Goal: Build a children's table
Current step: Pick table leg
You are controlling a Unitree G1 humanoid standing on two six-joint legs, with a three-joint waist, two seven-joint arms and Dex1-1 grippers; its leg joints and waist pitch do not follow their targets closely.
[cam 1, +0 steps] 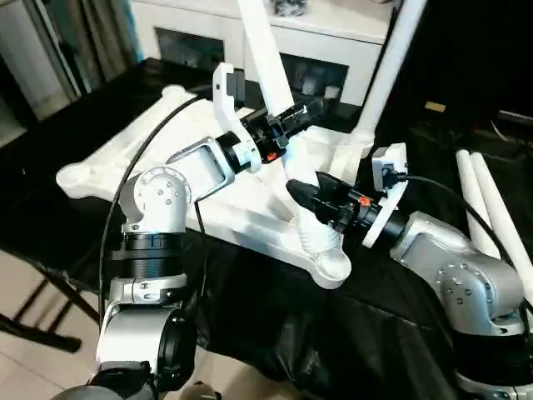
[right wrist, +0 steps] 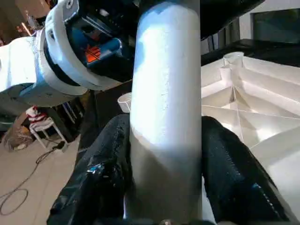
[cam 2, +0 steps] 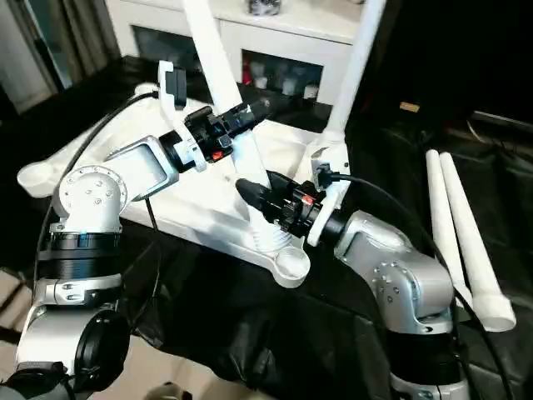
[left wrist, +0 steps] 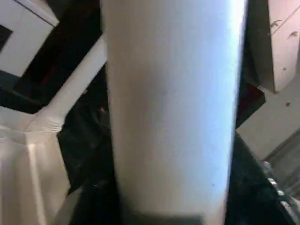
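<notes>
At the near right corner of the upturned tabletop (cam 1: 250,196), a white leg (cam 1: 275,92) is standing with its ribbed foot (cam 1: 317,237) just above the round corner socket (cam 1: 329,265), and both grippers are working on it. The right gripper (cam 1: 310,197) is holding the leg low down, close above the ribbed end; its wrist view is showing a black finger pressed against each side of the tube. The left gripper (cam 1: 293,117) is sitting higher on the same leg with its fingers either side of the tube, though I cannot tell whether they are gripping it yet.

The leg's long axis is running from the socket up and away, leaning toward the far left, so it is not square to the tabletop. The socket is lying directly below and slightly nearer than the foot. The right gripper is the nearer of the two to that socket, so it looks best placed to steer the foot, while the left is better placed to bring the shaft upright.

At the far right corner another leg (cam 1: 390,62) is standing already seated. Two spare legs (cam 1: 491,212) are lying side by side on the black cloth (cam 1: 275,333), well to the right.
</notes>
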